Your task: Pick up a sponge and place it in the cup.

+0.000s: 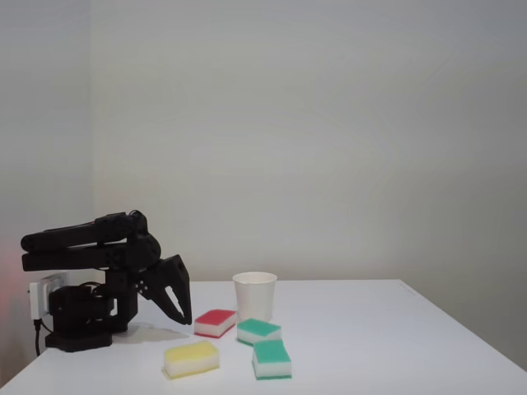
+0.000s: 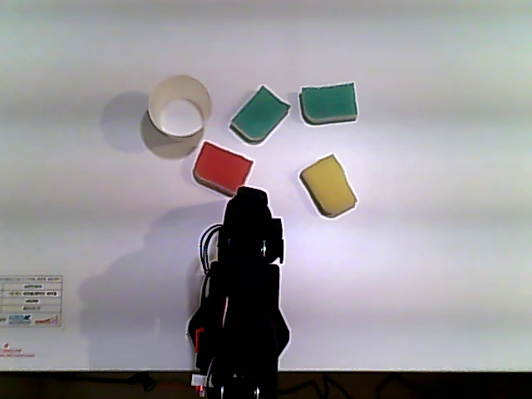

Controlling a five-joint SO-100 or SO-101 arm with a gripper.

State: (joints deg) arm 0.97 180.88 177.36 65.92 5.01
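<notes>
Fixed view: green-topped, white-based sponge (image 1: pixel 259 331) lies beside white cup (image 1: pixel 254 295); end effector (image 1: pixel 183 317) closed, empty.

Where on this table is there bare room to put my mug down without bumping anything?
In the other view, the table is bare right of the yellow sponge, and left of the cup above the sticker. It is crowded in the middle, where the red sponge, two green sponges and the claw cluster.
</notes>
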